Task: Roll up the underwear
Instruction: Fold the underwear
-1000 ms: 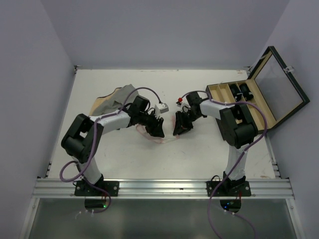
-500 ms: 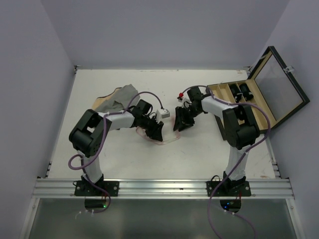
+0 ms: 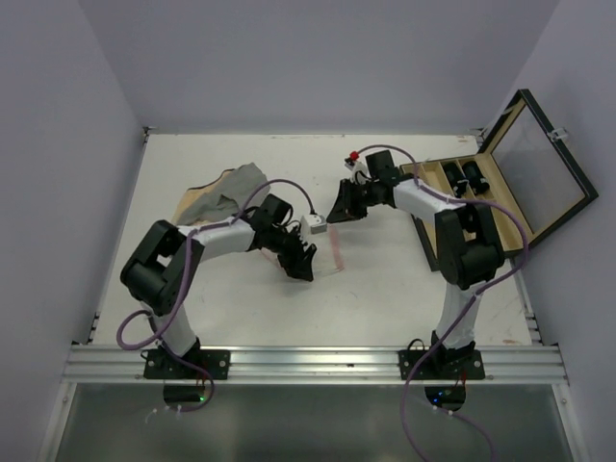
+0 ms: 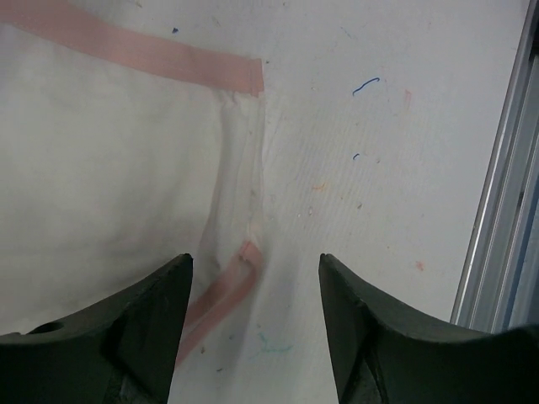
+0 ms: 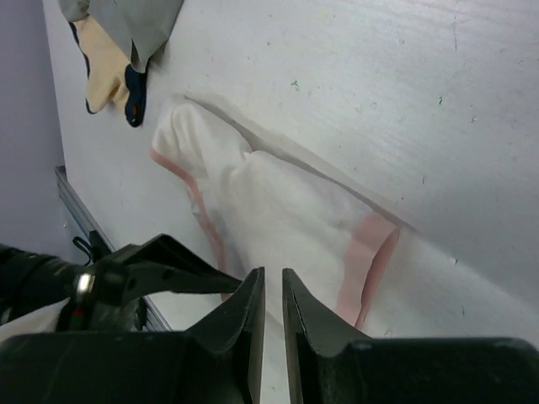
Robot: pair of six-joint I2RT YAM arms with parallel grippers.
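The underwear [image 3: 330, 252] lay on the bench [image 3: 385, 284], its edge right under your spread left jaws, while your right jaws, nearly pressed together and empty, hung farther away.

Bright even overhead light; soft faint shadows; wrist-view foregrounds slightly blurred.

L gripper [image 4: 254, 261], jaws apart, over pink-trimmed underwear [image 4: 101, 168] edge on table [image 4: 379, 168]
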